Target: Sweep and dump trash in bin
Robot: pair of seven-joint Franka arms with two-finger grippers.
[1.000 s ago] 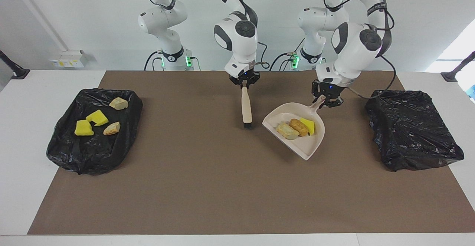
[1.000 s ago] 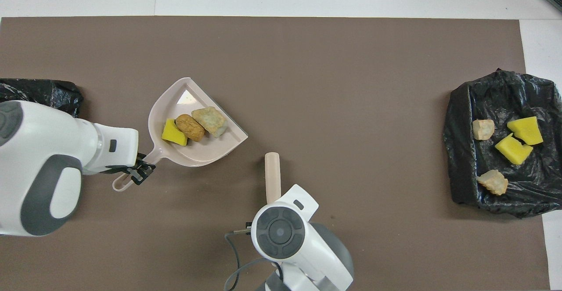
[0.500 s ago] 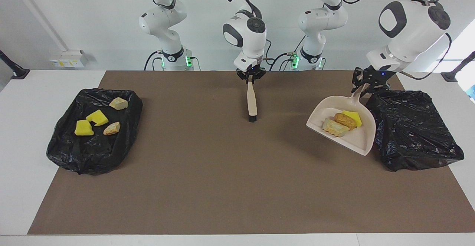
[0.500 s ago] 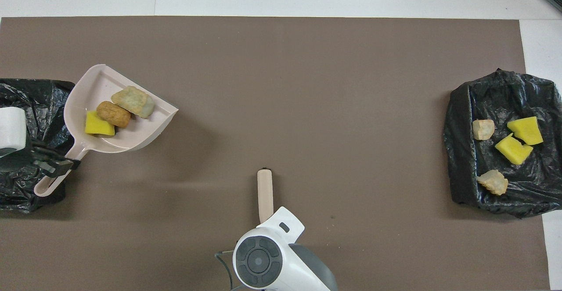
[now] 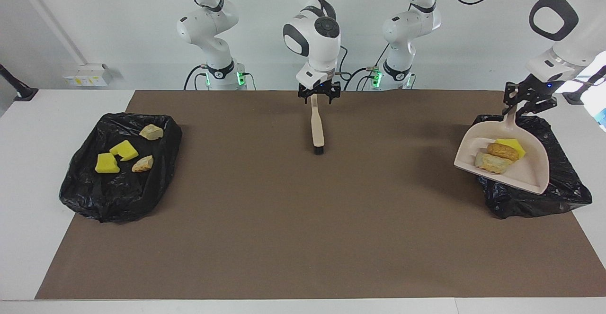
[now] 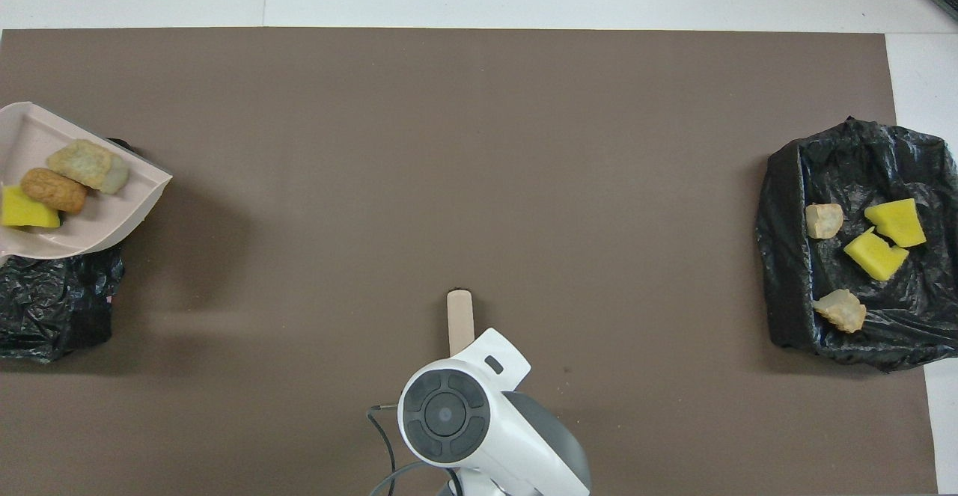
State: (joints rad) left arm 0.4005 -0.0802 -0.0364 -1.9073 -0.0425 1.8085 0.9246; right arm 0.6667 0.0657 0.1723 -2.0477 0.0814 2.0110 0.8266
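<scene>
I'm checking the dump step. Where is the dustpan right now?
The dustpan hangs in the left gripper, held by its handle over the black bin bag at the left arm's end of the table, three scraps on it.

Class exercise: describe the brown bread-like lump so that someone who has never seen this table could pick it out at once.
Find the black bin bag at the left arm's end of the table. Over it the left gripper holds a beige dustpan by its handle. Of the three scraps in the pan, the lump is the middle one: rounded and golden-brown, between a yellow sponge bit and a pale chunk.
</scene>
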